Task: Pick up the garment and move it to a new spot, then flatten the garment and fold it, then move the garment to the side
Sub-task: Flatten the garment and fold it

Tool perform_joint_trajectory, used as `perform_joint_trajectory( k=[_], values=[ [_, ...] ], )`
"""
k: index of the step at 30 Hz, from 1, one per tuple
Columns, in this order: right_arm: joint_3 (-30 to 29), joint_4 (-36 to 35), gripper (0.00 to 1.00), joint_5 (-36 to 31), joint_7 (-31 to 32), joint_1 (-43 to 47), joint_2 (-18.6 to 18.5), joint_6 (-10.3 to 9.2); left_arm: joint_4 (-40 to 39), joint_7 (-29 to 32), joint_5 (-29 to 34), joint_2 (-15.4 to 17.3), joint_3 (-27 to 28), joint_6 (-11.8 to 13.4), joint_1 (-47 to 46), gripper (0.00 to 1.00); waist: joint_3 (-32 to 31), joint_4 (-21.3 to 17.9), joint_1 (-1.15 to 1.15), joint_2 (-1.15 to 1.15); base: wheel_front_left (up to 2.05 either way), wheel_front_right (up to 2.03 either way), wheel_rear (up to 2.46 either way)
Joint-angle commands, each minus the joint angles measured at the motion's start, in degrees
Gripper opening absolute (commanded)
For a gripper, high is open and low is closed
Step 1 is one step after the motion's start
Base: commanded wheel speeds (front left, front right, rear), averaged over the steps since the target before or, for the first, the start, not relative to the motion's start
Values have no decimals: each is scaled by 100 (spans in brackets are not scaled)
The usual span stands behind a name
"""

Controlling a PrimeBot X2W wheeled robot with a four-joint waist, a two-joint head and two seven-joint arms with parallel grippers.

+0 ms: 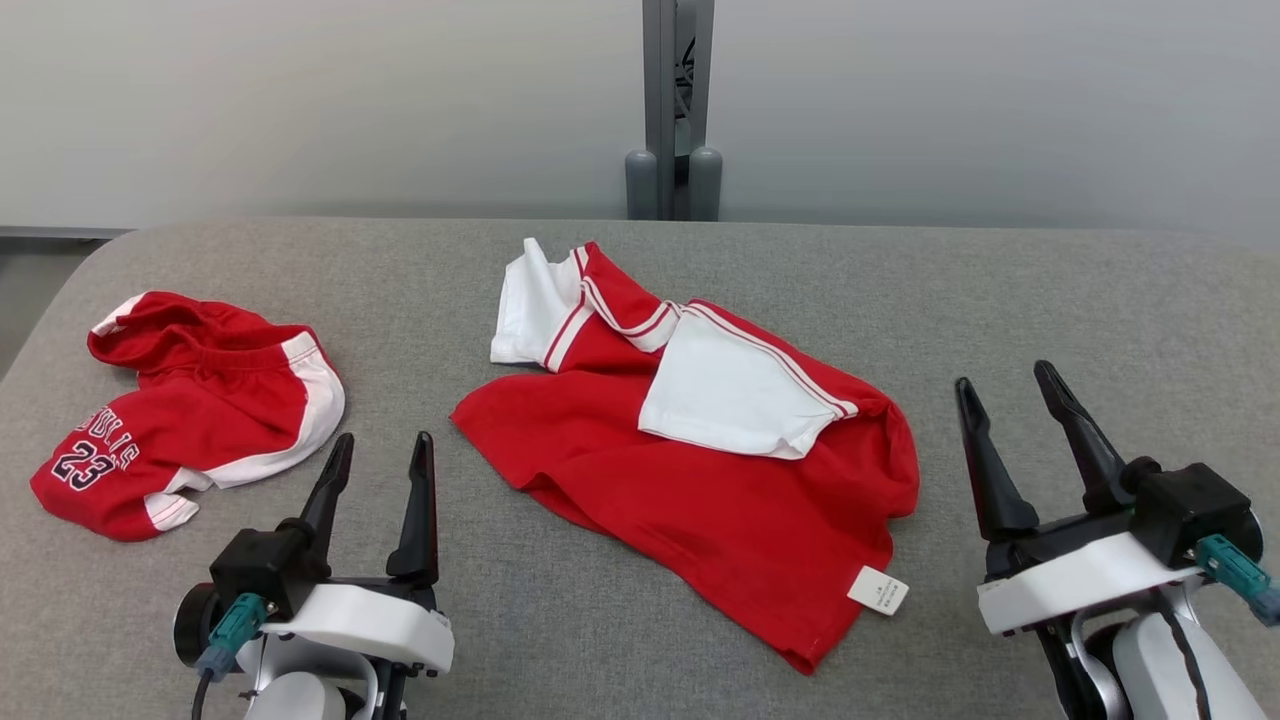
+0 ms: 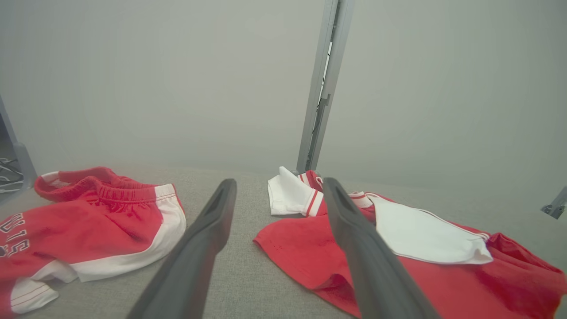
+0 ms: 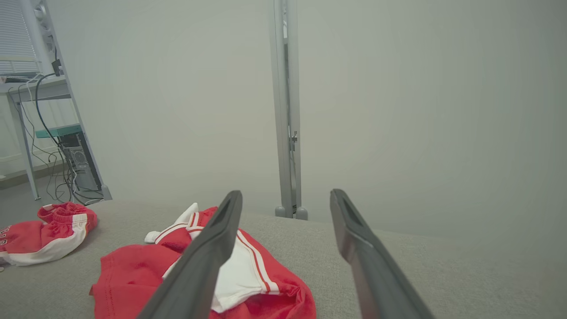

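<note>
Nearest of all, the left hand (image 1: 385,440) stands at the near edge of the grey fabric-covered worktop (image 1: 620,640), left of centre. Its two long dark fingers point toward the far edge. They are spread well apart, with bare grey cloth between them and nothing gripped. The right hand (image 1: 1002,375) stands at the near edge toward the right corner, its fingers parted just as widely and likewise empty.

Between the two hands, touching neither, lies the red short-sleeved cotton shirt with white sleeves (image 1: 700,490). It is rumpled rather than flat and occupies the middle of the worktop, slanting from the centre of the far edge down toward the near edge, right of centre. One white sleeve with red stripe trim is folded over the red body. The other white sleeve pokes out toward the far edge. A small white care label (image 1: 878,589) lies at the hem corner closest to the near edge.

Crumpled red shorts with white side panels and the number 23 (image 1: 190,420) lie beside the left edge, well apart from the shirt. The left hand's fingertips are near their white border without touching it.

Beyond the far edge, at its middle, a grey metal post (image 1: 676,100) rises against a pale wall (image 1: 300,100).
</note>
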Motion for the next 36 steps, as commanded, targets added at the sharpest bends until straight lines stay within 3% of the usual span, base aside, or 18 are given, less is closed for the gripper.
perform_joint_trajectory(
  k=[1,9,14,21,25,26,27,29,36],
  values=[
    [120,-5,100,-79,-28,-106,-98,13,-15,-9,-39,15,-23,2,-68,100,60,8,0,0,0,0,0],
    [1121,436,100,-452,-28,-594,-548,12,24,-9,-86,15,-139,28,-234,100,335,42,0,0,0,0,0],
    [1942,1324,100,-653,-28,-1209,-868,8,56,-9,-147,17,-315,57,-374,100,590,195,0,0,0,0,0],
    [2814,2574,100,-916,-28,-2140,-1046,8,105,-9,-321,14,-551,146,-575,100,912,556,0,0,0,0,0],
    [2930,3081,100,-788,-28,-2391,-977,8,78,-9,-388,14,-641,191,-568,100,977,675,0,0,0,0,0],
    [2939,3137,95,-761,-28,-2392,-964,8,85,-9,-395,14,-648,197,-571,100,979,679,0,0,0,0,0],
    [2955,3168,49,-734,-28,-2402,-954,8,91,-9,-394,14,-651,199,-577,100,981,680,0,0,0,0,0],
    [2967,3204,0,-667,-28,-2429,-930,8,92,-9,-442,14,-649,187,-576,100,984,677,0,0,0,0,0],
    [2839,2855,0,-287,-28,-2439,-829,8,136,-9,-539,13,-642,192,-560,100,895,568,0,0,0,0,0]
  ],
)
